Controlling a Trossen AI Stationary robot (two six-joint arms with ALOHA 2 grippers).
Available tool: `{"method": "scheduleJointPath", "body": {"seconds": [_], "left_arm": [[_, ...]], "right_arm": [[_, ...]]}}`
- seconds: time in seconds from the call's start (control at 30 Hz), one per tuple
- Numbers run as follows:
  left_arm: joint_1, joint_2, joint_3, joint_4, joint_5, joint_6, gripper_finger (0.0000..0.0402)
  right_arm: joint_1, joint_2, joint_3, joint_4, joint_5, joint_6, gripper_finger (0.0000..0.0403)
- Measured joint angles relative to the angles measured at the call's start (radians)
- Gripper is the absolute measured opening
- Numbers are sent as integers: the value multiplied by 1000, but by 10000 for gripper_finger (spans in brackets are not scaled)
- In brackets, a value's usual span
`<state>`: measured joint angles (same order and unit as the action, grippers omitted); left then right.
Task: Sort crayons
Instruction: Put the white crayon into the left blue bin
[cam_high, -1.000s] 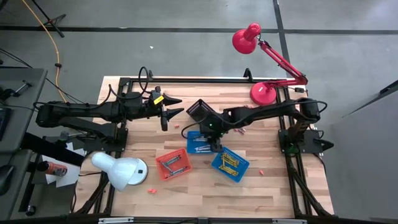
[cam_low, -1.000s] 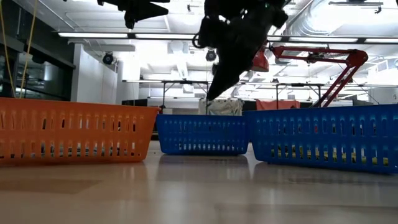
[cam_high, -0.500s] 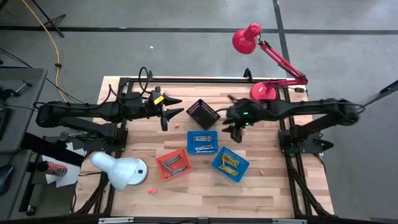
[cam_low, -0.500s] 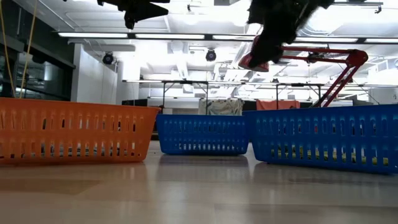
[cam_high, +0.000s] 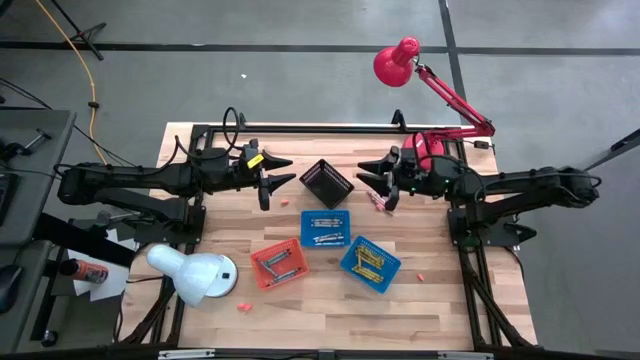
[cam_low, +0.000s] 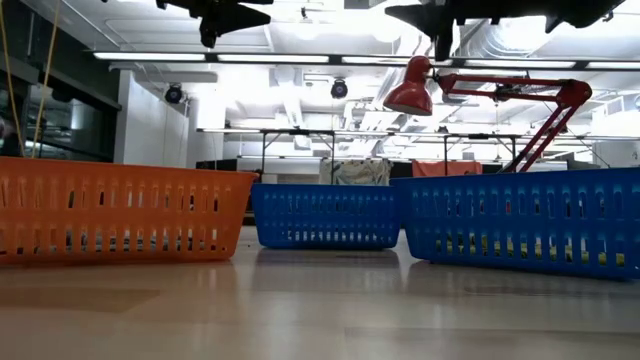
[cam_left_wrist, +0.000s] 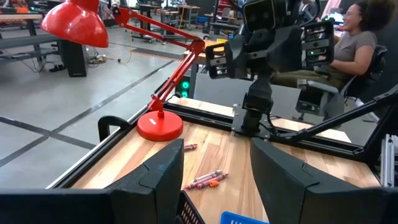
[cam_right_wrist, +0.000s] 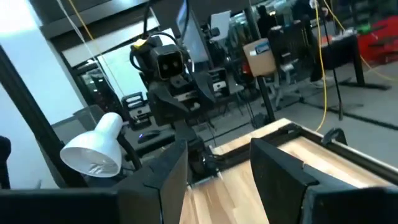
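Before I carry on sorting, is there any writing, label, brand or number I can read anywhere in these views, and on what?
None can be read.
Yellow tag on the left arm's wrist: any marks too small to read.
Orange-labelled can on the side bench: print too small to read.
Cardboard box in the room behind: nothing legible.
Baskets and crayons: no legible print.

Right pincer (cam_high: 377, 180) back from the blue basket (cam_high: 325, 228) to the table's far right.

Overhead, tabletop-level, two facing wrist views
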<state>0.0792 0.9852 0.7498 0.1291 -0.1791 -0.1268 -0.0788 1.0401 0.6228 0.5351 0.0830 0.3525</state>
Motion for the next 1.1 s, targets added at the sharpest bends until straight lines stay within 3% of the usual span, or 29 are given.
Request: {"method": "scheduleJointPath", "body": {"seconds": [1.1], "left_arm": [[0, 0, 0, -4, 0, -2, 175]], "right_arm": [[0, 0, 0, 8, 1, 40, 167]]}}
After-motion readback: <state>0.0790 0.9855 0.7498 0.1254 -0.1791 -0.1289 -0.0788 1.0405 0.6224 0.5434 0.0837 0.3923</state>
